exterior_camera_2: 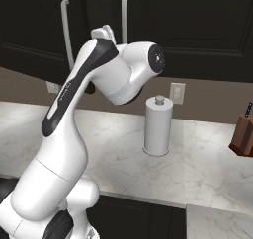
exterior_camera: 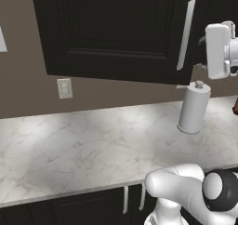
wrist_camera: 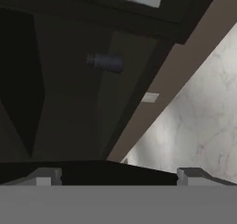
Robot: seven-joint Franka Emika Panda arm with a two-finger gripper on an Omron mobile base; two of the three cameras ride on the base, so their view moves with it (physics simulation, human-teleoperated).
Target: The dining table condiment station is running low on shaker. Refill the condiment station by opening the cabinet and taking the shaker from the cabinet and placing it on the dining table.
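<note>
paper towel roll (exterior_camera: 194, 108) on counter (exterior_camera: 83, 149), below cabinet (exterior_camera: 116, 29)

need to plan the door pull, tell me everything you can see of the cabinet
The cabinet is a black wall unit, seemingly painted wood, hanging above the marble counter. Its door has a recessed panel and one long vertical silver bar handle near its right edge. In the left base view the door looks swung slightly out. The open gripper is up beside it; contact with the handle cannot be made out.

Cabinet (exterior_camera: 116, 29) door ajar; paper towel roll (exterior_camera: 194, 108) on counter (exterior_camera: 83, 149).

tall black cabinet (exterior_camera: 116, 29), door ajar
</note>
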